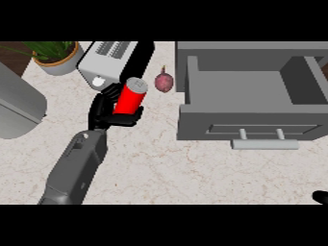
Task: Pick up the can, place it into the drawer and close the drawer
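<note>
Left hand [104, 111] grips can [131, 97], left of open drawer [246, 91].

Your pale marbled counter [166, 168] carries a potted plant [56, 60], a toaster [106, 60], a small purple vegetable [164, 82], an open grey drawer unit [251, 117] and a rounded grey appliance [6, 101].

Place: a kitchen is indicated.
Worktop: a pale marbled counter [195, 168] is spread under everything.
Appliance: a grey slotted toaster [104, 60] is set on it.
Left of the toaster: a potted plant [56, 60] is placed.
Right of the toaster: an open grey drawer [251, 122] with a bar handle is seen.
</note>
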Tool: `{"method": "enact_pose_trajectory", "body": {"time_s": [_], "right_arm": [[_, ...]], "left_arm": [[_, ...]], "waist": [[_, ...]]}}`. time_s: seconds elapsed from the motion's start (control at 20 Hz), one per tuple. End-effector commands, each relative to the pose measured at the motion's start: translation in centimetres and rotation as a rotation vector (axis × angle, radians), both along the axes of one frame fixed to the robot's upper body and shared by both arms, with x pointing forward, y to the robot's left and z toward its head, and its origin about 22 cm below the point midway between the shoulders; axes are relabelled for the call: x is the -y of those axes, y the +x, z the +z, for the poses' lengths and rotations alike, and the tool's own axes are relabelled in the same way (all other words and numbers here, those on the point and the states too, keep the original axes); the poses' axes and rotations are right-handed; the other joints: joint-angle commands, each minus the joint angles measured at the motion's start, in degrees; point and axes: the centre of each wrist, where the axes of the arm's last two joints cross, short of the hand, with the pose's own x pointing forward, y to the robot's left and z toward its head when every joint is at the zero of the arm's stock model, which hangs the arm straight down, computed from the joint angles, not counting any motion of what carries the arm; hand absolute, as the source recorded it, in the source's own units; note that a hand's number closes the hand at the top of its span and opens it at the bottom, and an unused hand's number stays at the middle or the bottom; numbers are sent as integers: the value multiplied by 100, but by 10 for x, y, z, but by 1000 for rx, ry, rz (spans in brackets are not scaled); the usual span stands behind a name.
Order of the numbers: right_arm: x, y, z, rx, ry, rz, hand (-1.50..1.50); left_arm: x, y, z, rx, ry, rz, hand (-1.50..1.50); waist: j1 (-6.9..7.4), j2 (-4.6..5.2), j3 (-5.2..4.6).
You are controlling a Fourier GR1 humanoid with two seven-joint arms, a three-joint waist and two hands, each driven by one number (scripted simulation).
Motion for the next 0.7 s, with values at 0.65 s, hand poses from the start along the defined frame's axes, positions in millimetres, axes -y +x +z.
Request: {"method": "enact_pose_trajectory", "body": {"time_s": [0.65], "right_arm": [[0,7,-5,-13,-25,1,-150]], "left_arm": [[99,53,190,140,25,-146,150]], "waist": [[-44,-10,8]]}}
